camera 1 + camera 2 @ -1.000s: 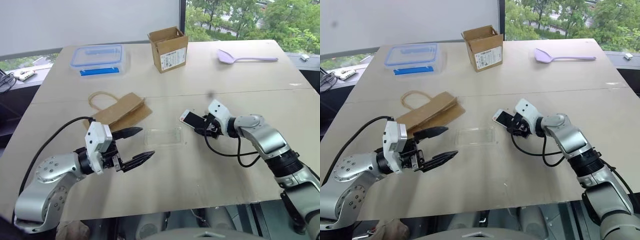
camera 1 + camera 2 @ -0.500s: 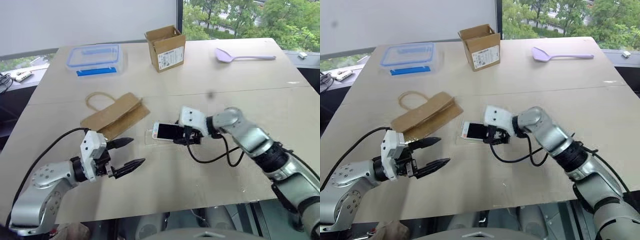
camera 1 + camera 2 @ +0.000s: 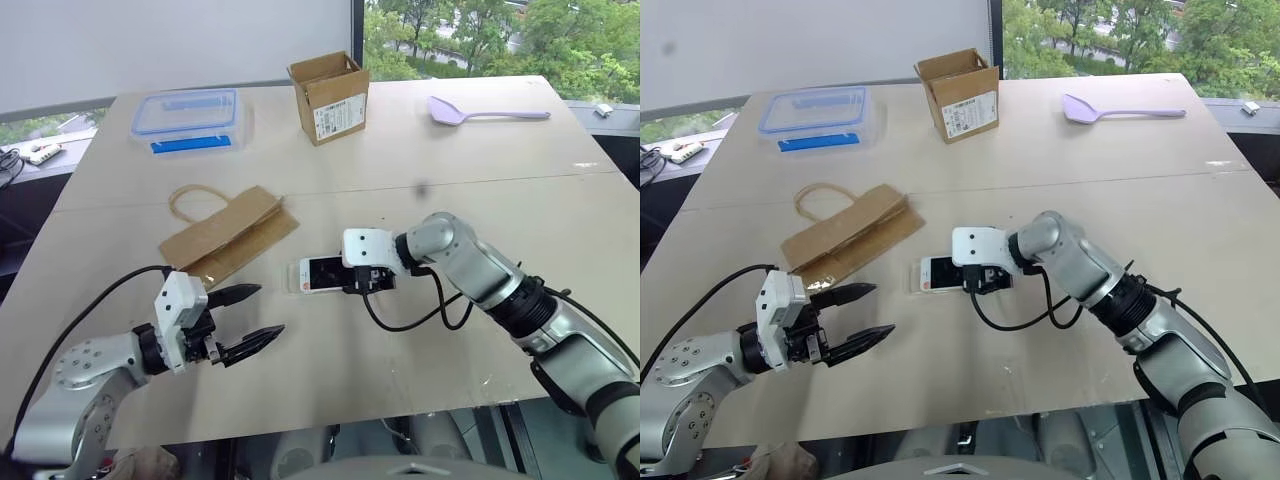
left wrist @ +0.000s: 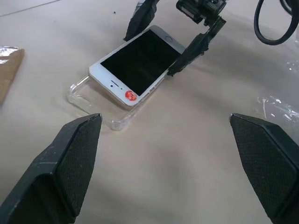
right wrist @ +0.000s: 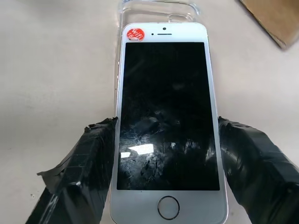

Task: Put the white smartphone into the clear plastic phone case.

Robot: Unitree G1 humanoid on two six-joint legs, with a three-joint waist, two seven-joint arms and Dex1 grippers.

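Note:
The white smartphone [image 3: 322, 272] lies screen up at the table's middle, a red sticker by its top end. My right gripper [image 3: 352, 277] is shut on it, one black finger [image 5: 93, 154] on each long edge near the home button. Under the phone's top end is the clear plastic phone case [image 4: 86, 100]; its rim sticks out past the phone, which sits slightly askew on it. My left gripper [image 3: 268, 311] hovers open and empty near the table's front left, pointing at the phone and well short of it.
A brown paper bag [image 3: 232, 237] with handles lies just behind and left of the case. At the back stand a blue-lidded clear box [image 3: 190, 118] and an open cardboard box [image 3: 332, 95]. A lilac spoon [image 3: 480, 112] lies at the back right.
My right gripper carried the phone leftward from right of the case, turned it flat and brought it down onto the case. My left gripper drew down and to the left, still open.

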